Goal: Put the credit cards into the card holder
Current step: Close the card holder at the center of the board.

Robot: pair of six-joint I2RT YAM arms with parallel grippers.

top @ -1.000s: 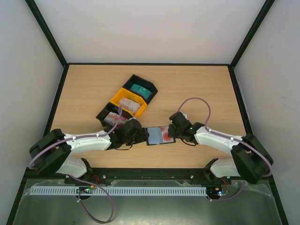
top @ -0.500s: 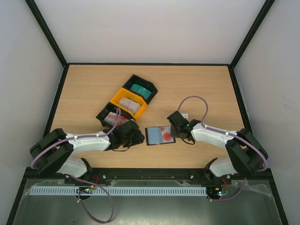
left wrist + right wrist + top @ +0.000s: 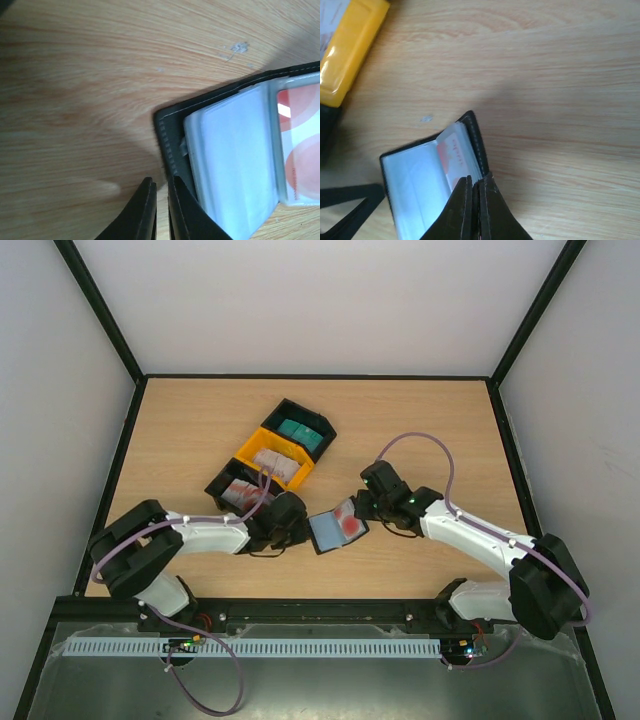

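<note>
**Asker:** Where is the card holder?

**Describer:** The card holder (image 3: 338,525) lies open, inner face up, toward the near side of the wooden table (image 3: 200,420), between the two arms. It is turned at an angle, with its right end farther from the arm bases than its left end. Its right end is raised off the wood.

**Asker:** What is inside it?

**Describer:** It has clear sleeves (image 3: 230,165). The left sleeve looks pale and blank. The right sleeve shows a red-and-white card (image 3: 300,150).

**Asker:** And the two claws?

**Describer:** The left gripper (image 3: 161,187) is at the holder's left edge. Its jaws are nearly together, but the black stitched cover runs beside the thin slit between them, so it is not pinching that edge. The right gripper (image 3: 475,182) is clenched on the opposite edge, where the cover's corner meets its fingertips.

**Asker:** Where are the other cards?

**Describer:** They are in three small bins that touch in a diagonal row, behind and to the left of the holder. The nearest is a black bin (image 3: 215,485) holding red-and-white cards (image 3: 240,495), and it sits just beside the left arm's wrist. The middle one is a yellow bin (image 3: 250,452) holding grey-white cards (image 3: 280,465). The farthest is a second black bin (image 3: 320,423) holding teal cards (image 3: 300,432).
</note>
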